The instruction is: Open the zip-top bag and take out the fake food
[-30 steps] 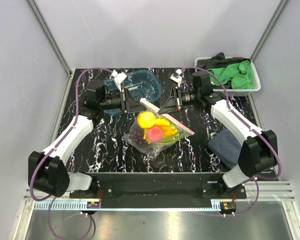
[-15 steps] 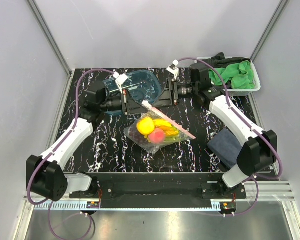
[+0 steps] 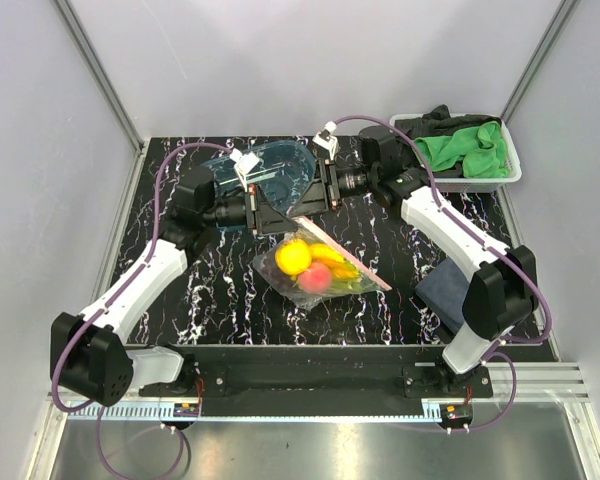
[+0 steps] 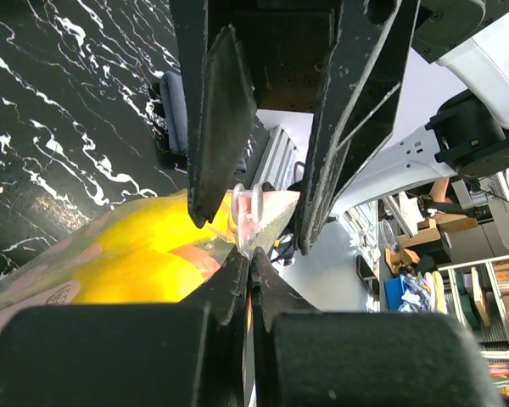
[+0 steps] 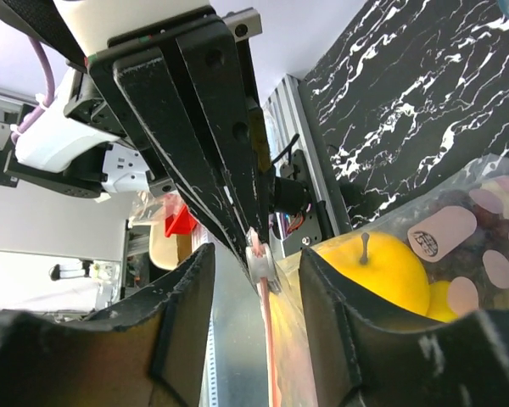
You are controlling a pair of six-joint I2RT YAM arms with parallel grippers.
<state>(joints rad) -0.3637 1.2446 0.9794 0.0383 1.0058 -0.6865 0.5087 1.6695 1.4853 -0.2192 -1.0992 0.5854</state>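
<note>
The bag [image 3: 325,268] looks unopened, with all the food [image 3: 293,257] inside, so unzipping and emptying remain. The left gripper [image 4: 250,263] is clamped on the strip [image 4: 263,212] end, the bag sagging below its jaws. The right gripper [image 5: 254,284] meets it tip to tip, jaws parted astride that end, gripping nothing.

No lettering can be read anywhere. A pink sticker [image 5: 441,233] on the zip-top bag [image 5: 500,195] carries a small round mark, too blurred to read. In the left wrist view, a printed patch [image 4: 58,293] on the bag is equally illegible.
</note>
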